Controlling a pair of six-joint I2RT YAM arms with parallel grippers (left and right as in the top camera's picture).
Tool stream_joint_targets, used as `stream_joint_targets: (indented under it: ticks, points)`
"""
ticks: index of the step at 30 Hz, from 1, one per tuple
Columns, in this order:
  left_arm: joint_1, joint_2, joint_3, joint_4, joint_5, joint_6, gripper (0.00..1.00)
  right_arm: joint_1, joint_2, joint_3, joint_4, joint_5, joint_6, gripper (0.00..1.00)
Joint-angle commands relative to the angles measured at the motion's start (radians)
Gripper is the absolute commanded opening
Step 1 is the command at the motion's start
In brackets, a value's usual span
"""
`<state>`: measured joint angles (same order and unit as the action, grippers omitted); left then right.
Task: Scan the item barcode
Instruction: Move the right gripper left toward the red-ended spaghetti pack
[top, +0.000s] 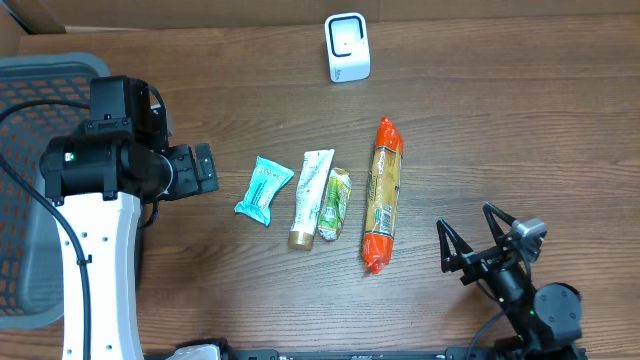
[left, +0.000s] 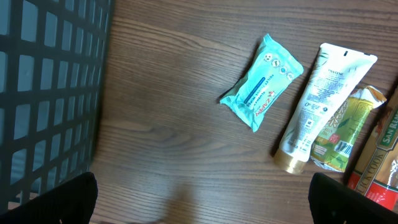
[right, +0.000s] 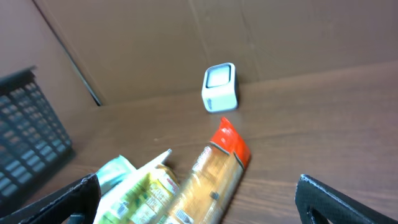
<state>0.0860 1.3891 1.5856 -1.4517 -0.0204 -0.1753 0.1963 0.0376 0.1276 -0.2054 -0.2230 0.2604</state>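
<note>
Four items lie in a row mid-table: a teal packet, a white tube, a green sachet and a long orange-and-red package. The white barcode scanner stands at the far edge. My left gripper hovers open just left of the teal packet, holding nothing. My right gripper is open and empty at the near right, facing the long package and the scanner beyond it. The tube and sachet also show in the left wrist view.
A grey mesh basket stands at the table's left edge, close behind my left arm, and fills the left side of the left wrist view as basket. A cardboard wall rises behind the scanner.
</note>
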Motion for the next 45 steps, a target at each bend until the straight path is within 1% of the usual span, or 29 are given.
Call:
stream_joint_targets:
  ticks: [1, 7, 13, 17, 21, 24, 27, 29, 45]
  points:
    - [0.005, 0.003, 0.013, -0.003, -0.013, 0.022, 1.00, -0.001, 0.044, 0.114, -0.024, -0.011, 0.000, 1.00]
    - [0.005, 0.003, 0.013, -0.003, -0.013, 0.022, 1.00, -0.001, 0.191, 0.257, -0.079, -0.023, 0.000, 1.00]
    - [0.005, 0.003, 0.013, -0.003, -0.013, 0.022, 1.00, -0.001, 0.391, 0.422, -0.163, -0.070, -0.004, 1.00]
    - [0.005, 0.003, 0.013, -0.003, -0.013, 0.022, 1.00, -0.001, 0.532, 0.563, -0.286, -0.067, -0.016, 1.00]
    - [0.005, 0.003, 0.013, -0.003, -0.013, 0.022, 1.00, -0.001, 0.665, 0.717, -0.441, -0.066, -0.067, 1.00]
    - [0.005, 0.003, 0.013, -0.003, -0.013, 0.022, 1.00, -0.001, 0.737, 0.820, -0.540, -0.067, -0.108, 1.00]
    - [0.005, 0.003, 0.013, -0.003, -0.013, 0.022, 1.00, -0.001, 0.784, 0.900, -0.607, -0.066, -0.113, 1.00]
    - [0.005, 0.003, 0.013, -0.003, -0.013, 0.022, 1.00, -0.001, 0.803, 0.924, -0.616, -0.067, -0.113, 1.00]
    - [0.005, 0.003, 0.013, -0.003, -0.013, 0.022, 1.00, -0.001, 0.882, 0.924, -0.640, -0.068, -0.112, 1.00]
